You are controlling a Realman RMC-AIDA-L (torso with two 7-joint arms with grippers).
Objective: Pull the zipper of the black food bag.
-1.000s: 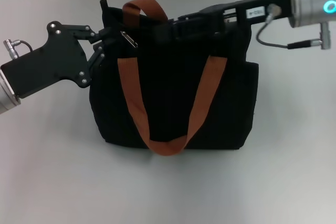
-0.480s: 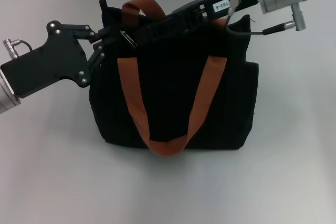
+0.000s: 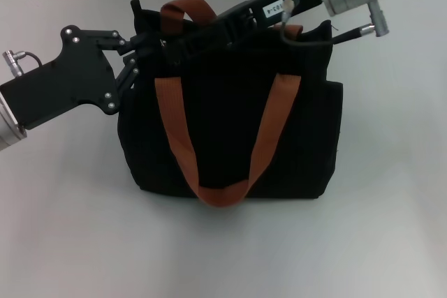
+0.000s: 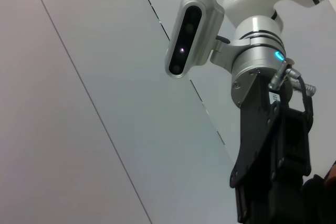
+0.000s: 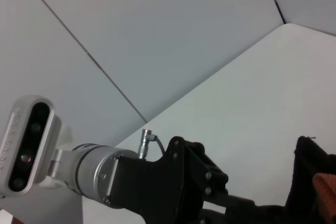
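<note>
You see the black food bag [image 3: 230, 123] in matt woven cloth, its orange-brown straps [image 3: 171, 123] ribbed webbing, on a smooth matt table [image 3: 63, 221].

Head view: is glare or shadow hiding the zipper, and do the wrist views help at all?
Head view: even light, no glare, but the bag is so dark that its top and the right tool merge, and the zipper pull barely shows. Left wrist view: mostly wall plus the right arm, bag barely in frame. Right wrist view: wall, table and the left tool, only a bag corner.
</note>
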